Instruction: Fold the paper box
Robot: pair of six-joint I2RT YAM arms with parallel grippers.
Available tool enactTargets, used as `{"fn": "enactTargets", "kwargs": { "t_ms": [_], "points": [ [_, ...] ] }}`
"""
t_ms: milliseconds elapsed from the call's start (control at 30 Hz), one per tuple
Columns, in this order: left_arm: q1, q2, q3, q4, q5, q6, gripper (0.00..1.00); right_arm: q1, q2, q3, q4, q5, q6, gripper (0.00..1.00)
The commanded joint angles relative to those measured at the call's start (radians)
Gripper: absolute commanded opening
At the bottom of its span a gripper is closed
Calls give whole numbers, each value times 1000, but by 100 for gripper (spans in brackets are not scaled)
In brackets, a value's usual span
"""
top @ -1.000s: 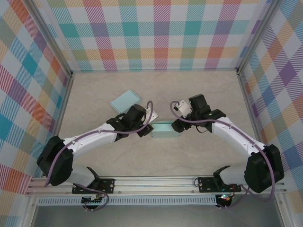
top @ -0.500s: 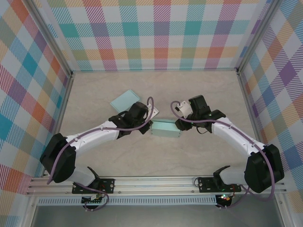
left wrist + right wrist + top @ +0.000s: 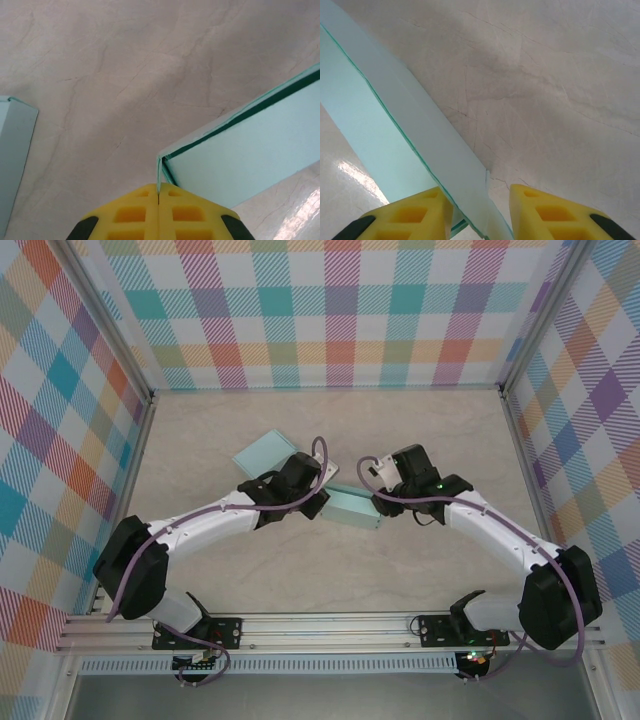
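On the pale table (image 3: 430, 440), the teal paper box (image 3: 352, 507) sits slightly askew at the centre of the overhead frame, with a flat teal panel (image 3: 264, 452) lying apart to its upper left. My left tool (image 3: 158, 192) is pinched fully closed on the box's thin left-hand wall. My right tool (image 3: 482, 195) stands part open astride the opposite wall; whether it grips I cannot tell.

This is a robotics lab test cell. A beige stone-patterned tabletop (image 3: 420, 430) is boxed in by pastel plaid-printed wall panels (image 3: 330, 310) on silver aluminium frame posts (image 3: 105, 320). A white-and-black left robot arm (image 3: 200, 525) and its matching right arm (image 3: 490, 525) are bolted to a slotted aluminium rail (image 3: 330, 625).
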Motion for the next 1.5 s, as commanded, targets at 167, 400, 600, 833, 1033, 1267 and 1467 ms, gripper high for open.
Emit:
{"fn": "enactTargets", "kwargs": {
  "t_ms": [167, 400, 600, 833, 1033, 1267, 1467],
  "points": [
    [-48, -13, 47, -78, -150, -254, 0, 26, -35, -15, -5, 61, 89, 39],
    [-84, -3, 43, -81, -217, -277, 0, 38, -67, -5, -40, 75, 149, 38],
    [-87, 6, 57, -96, -217, -275, 0, 40, -82, -3, -45, 72, 168, 29],
    [-92, 5, 68, -121, -227, -347, 0, 43, -32, 27, -86, 99, 225, 24],
    [-98, 1, 59, -123, -224, -425, 0, 50, -2, 48, -95, 132, 288, 10],
    [-123, 9, 57, -118, -248, -496, 0, 67, -7, 78, -83, 107, 380, 17],
    [-146, 28, 66, -114, -276, -524, 0, 78, 4, 96, -90, 83, 411, 12]
  ]
}}
